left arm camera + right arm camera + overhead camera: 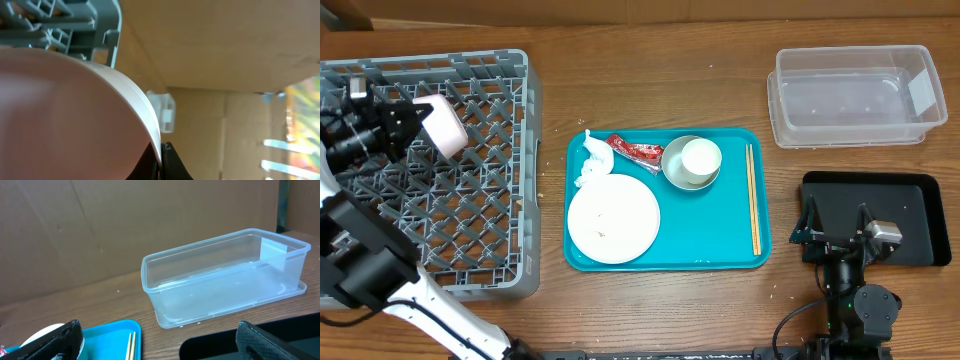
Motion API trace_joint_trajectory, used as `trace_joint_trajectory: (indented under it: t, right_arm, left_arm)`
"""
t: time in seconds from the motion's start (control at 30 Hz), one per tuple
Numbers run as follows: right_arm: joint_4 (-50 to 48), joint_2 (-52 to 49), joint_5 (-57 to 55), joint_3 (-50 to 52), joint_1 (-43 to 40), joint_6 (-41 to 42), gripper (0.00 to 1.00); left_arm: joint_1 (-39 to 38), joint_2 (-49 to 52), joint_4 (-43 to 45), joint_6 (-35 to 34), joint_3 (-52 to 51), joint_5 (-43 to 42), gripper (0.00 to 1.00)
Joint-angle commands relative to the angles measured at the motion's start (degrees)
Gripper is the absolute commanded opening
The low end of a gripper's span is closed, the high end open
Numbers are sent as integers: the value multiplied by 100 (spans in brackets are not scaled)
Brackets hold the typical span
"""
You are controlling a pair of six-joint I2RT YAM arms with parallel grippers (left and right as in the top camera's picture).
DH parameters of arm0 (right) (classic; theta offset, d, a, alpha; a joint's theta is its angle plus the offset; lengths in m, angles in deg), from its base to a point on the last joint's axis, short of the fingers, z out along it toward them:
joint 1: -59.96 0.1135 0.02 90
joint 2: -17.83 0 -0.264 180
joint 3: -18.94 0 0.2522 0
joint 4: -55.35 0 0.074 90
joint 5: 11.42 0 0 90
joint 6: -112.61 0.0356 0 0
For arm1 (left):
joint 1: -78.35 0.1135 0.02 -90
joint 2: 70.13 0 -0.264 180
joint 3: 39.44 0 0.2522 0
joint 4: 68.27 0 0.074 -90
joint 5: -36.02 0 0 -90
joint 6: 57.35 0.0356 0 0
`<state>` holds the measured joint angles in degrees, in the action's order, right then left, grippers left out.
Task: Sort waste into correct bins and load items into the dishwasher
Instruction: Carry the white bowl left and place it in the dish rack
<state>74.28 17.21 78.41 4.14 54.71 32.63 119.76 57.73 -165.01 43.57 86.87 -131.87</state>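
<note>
While the right arm rests far off to the right, the overhead view shows the left gripper (423, 118) clamped on the rim of the small pale cup (446, 126). It holds the cup tilted on edge above the middle of the grey rack (470, 220), so the slots lie straight below. From the left wrist, the cup (65, 110) fills the lower left of the frame, with the rack (75, 20) just beyond. From the right wrist, the right gripper (167, 342) gapes wide and empty, near the clear tub (220, 280).
</note>
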Motion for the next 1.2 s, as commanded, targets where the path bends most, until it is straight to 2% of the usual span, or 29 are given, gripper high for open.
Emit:
trace_joint_trajectory:
  t: [0.0, 0.27, 0.53, 0.6, 0.63, 0.67, 0.7, 1.07, 1.17]
  right_arm:
    - [-37, 46, 28, 57, -28, -46, 100]
    - [-37, 46, 28, 57, -28, -46, 100]
    - [-37, 46, 28, 57, -28, -46, 99]
    - [-37, 46, 28, 57, -28, -46, 100]
    - [-37, 46, 28, 57, -28, -46, 100]
    - [-37, 46, 28, 57, -28, -46, 100]
    - [-37, 46, 28, 57, -28, -46, 100]
    - [-37, 46, 28, 57, -28, -46, 100]
    - [-37, 46, 28, 57, -28, -46, 100]
  left_arm:
    - [37, 267, -42, 629, 9, -815, 4]
    - [70, 426, -103, 608, 9, -599, 5]
    - [404, 426, -79, 415, 9, 503, 7]
    - [533, 426, -81, 168, 9, 769, 22]
    - [612, 426, -83, 81, 9, 863, 34]
    - [669, 426, -98, 55, 9, 911, 61]
    - [745, 426, -157, 61, 9, 933, 100]
    - [1440, 393, -1008, 61, 367, 907, 100]
    - [1637, 273, -1375, 68, 796, 1102, 92]
